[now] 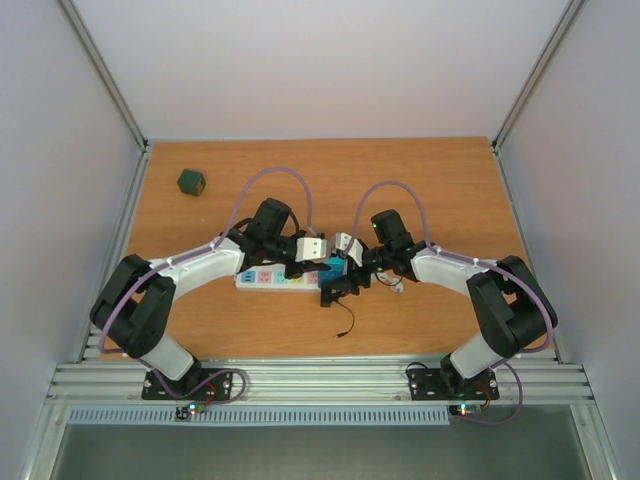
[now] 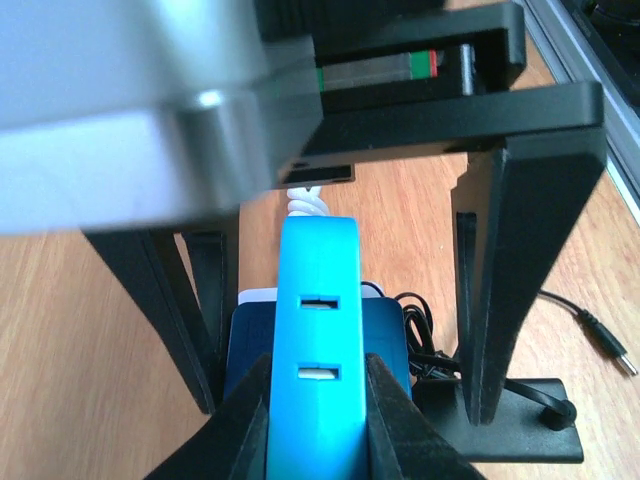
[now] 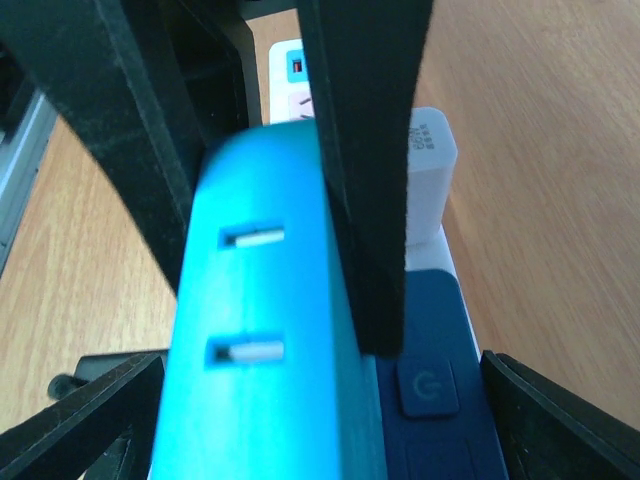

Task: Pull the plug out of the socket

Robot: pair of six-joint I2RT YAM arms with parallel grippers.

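Observation:
The socket (image 1: 262, 278) is a long white power strip with pastel panels, lying across the middle of the table. A cyan plug (image 1: 333, 265) stands upright on its dark blue end panel (image 2: 250, 340). My left gripper (image 2: 318, 400) is shut on the cyan plug (image 2: 320, 300), one finger pressed on each side. In the right wrist view the cyan plug (image 3: 270, 330) fills the centre, and my right gripper (image 3: 320, 385) is open, with its fingers (image 3: 560, 420) standing wide on either side of the strip's end (image 3: 440, 440). In the top view, my left gripper (image 1: 312, 262) and right gripper (image 1: 342, 285) meet over the plug.
A white adapter (image 3: 432, 160) sits in the strip just beyond the cyan plug. A thin black cable with a barrel tip (image 1: 347, 322) lies in front of the strip's end. A dark green cube (image 1: 191, 181) rests at the far left. The strip's curly white cord (image 2: 305, 203) shows beyond the plug.

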